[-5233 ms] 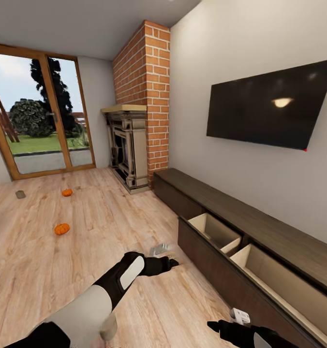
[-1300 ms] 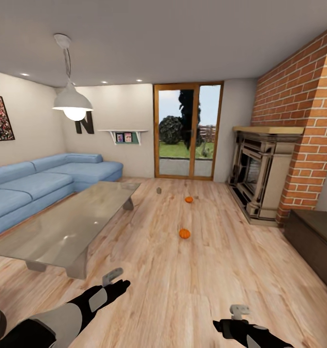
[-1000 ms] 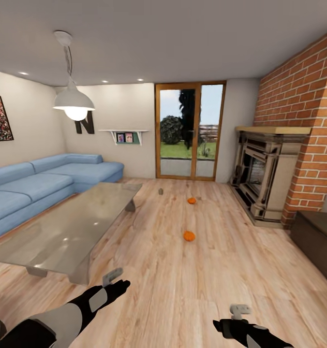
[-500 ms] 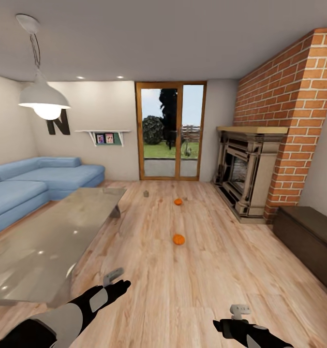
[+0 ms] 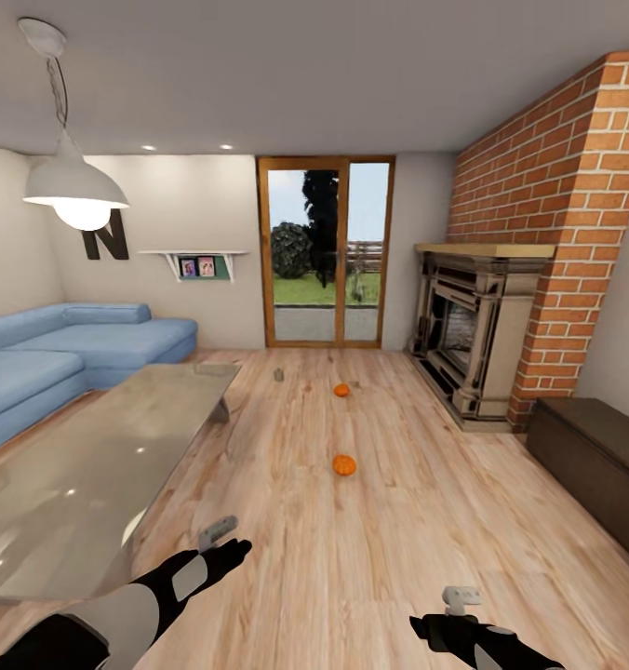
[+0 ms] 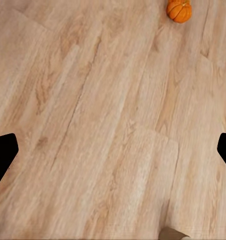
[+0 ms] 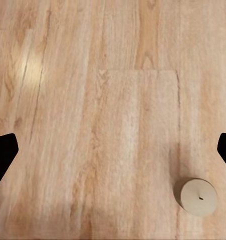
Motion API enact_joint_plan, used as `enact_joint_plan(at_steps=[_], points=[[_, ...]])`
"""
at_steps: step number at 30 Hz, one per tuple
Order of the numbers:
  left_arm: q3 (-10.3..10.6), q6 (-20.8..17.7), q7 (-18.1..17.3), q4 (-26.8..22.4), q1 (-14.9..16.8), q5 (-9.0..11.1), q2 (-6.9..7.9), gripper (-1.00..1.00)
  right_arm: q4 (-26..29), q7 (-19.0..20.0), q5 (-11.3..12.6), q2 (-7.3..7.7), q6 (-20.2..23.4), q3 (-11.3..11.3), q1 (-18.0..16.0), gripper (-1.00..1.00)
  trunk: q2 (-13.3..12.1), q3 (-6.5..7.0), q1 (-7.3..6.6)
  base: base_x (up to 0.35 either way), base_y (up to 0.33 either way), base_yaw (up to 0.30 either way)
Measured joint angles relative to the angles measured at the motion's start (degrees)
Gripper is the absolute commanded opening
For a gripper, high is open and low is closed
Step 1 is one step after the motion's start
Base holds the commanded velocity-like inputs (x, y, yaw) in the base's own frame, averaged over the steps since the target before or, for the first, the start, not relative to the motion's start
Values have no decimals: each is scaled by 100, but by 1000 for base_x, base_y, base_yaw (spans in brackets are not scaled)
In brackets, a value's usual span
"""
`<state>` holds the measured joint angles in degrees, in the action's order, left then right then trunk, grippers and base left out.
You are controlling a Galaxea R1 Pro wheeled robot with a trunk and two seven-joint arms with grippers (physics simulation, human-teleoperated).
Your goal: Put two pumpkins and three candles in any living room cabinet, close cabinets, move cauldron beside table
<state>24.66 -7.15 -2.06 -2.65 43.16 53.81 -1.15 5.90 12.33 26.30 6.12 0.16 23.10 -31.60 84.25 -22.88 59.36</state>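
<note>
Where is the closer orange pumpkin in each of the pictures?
Head view: the nearer pumpkin sits on the wooden floor mid-room, ahead of both arms.
Left wrist view: the pumpkin is at the picture's top edge.
Right wrist view: no pumpkin here; a candle stands on the floor.
Shared landmark: the wooden floor planks.

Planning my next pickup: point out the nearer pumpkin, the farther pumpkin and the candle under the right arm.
Nearer pumpkin [image 5: 344, 464], head view, middle of its orange body.
Farther pumpkin [image 5: 341, 390], head view, middle of its body.
Candle [image 7: 198, 197], right wrist view, flat top beside the wick.
</note>
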Motion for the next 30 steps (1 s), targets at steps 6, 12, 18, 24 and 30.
enact_joint_plan(at_steps=[6, 12, 18, 24, 30], points=[[0, 0, 1, 0, -2, 0, 0, 100, -1, 2, 0, 0, -2, 0, 0, 100, 0, 0, 0, 266, 165, 0], [0, 1, 2, 0, -2, 0, 0, 100, 0, 1, -2, 0, -2, 0, 0, 100, 0, 8, -1, 282, 170, 0], [0, -2, 4, 0, -2, 0, 0, 100, 0, 0, -1, 0, -6, 4, 0, 100, 0, 52, -1, 285, 173, 0], [7, -1, 12, 61, -2, -8, -114, 100, -1, 4, 0, 0, -6, 2, 0, 100, 0, 103, 0, 285, 87, 0], [8, 1, 16, 115, -4, -217, -152, 100, 2, 8, -5, 0, -8, 0, 0, 100, 0, 118, 0, 286, 5, 0]])
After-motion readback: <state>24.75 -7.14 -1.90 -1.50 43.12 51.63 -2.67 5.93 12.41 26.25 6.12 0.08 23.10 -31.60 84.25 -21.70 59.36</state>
